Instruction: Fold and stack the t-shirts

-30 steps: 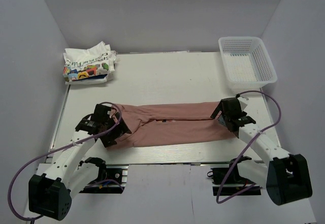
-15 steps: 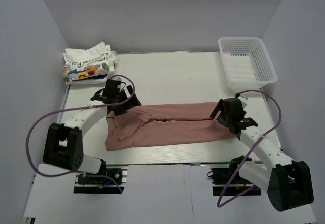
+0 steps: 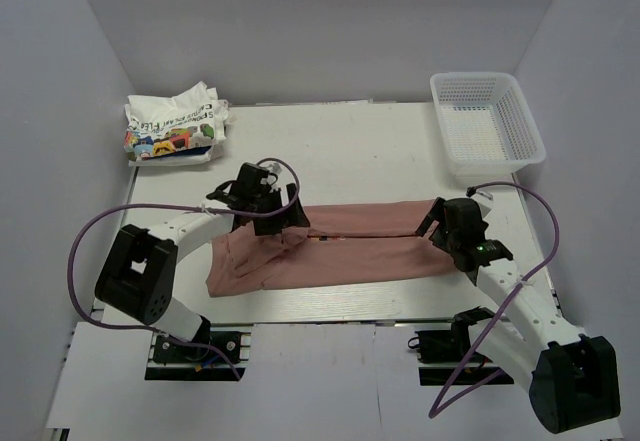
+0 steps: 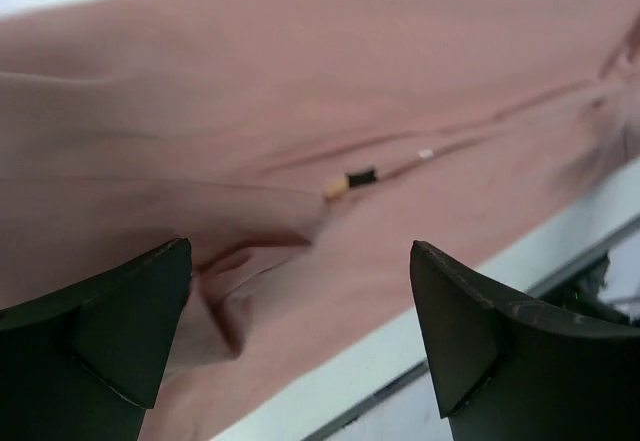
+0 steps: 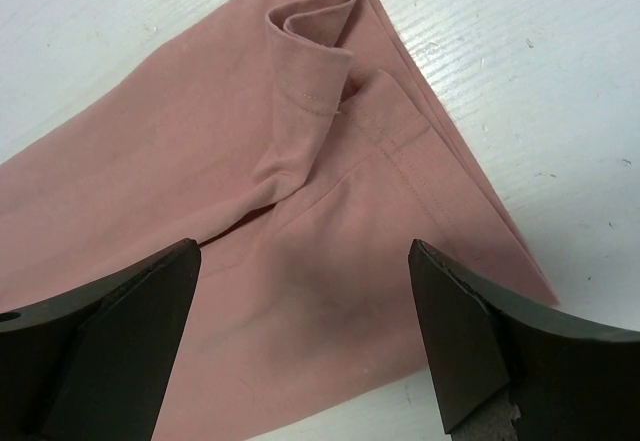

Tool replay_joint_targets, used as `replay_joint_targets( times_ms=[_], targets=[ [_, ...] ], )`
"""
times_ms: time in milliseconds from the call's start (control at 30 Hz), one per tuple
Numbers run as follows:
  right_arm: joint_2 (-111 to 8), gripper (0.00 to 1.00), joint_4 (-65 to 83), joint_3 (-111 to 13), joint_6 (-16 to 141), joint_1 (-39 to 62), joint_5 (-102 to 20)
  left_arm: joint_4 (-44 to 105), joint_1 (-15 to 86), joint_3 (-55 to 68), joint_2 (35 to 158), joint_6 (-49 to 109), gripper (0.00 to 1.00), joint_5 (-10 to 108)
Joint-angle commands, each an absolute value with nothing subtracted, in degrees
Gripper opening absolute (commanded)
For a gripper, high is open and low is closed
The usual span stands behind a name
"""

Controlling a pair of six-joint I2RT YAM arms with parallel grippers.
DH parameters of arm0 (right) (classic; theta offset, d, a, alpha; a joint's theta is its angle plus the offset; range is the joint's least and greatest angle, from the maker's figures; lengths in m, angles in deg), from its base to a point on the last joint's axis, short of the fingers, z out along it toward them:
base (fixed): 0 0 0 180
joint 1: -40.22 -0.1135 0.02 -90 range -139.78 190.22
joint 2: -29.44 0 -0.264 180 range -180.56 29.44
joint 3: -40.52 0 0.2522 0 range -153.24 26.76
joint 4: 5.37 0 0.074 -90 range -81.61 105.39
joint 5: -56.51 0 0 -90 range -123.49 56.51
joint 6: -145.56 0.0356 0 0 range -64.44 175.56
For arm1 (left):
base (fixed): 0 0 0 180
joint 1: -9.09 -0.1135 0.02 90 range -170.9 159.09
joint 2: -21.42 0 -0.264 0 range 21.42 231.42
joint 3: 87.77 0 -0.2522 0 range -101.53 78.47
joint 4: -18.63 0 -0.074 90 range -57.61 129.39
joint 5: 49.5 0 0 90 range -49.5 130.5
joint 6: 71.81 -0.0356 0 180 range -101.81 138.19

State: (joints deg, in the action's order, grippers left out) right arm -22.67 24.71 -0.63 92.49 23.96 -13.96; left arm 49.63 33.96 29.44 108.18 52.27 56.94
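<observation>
Brought left gripper (image 4: 300, 251) in from the near-left corner over the pink t-shirt (image 3: 350, 246), a long folded strip across the table (image 3: 340, 151), jaws wide and empty like those of right gripper (image 5: 305, 251); could pinch one layer only, spoiling the fold; lettering on white t-shirt (image 3: 175, 126) too small to read.

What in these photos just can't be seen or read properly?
- Print on the pink shirt: folded inside. The left wrist view shows only a tiny mark at the fold.
- Lettering on the white shirt: top view, crumpled and too small to read.
- Right end of the pink shirt: top view, partly covered by the right tool.
- Full outline of the pink shirt: both wrist views, cut off by the picture edges.
</observation>
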Motion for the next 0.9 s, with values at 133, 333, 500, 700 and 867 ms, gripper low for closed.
replay_joint_targets(
  times_ms=[133,333,500,700,867],
  targets=[
    [-22.15,0.90,23.60,0.40,92.56,24.04,-12.13,53.39,41.25,31.97,107.02,51.50,1.00,65.28],
    [-20.74,0.90,23.42,0.66,92.39,24.22,-12.66,62.26,48.90,31.45,105.10,48.95,1.00,68.09],
    [-19.16,0.90,23.25,1.19,92.12,24.04,-12.66,62.10,52.33,29.53,101.67,48.34,1.00,66.96],
    [-19.68,0.90,22.98,1.19,91.60,24.04,-12.75,66.92,53.04,23.55,99.30,49.56,1.00,52.49],
    [-20.21,0.90,21.76,1.36,91.51,24.04,-13.71,68.79,51.02,23.63,95.78,57.19,1.00,25.58]
  ],
)
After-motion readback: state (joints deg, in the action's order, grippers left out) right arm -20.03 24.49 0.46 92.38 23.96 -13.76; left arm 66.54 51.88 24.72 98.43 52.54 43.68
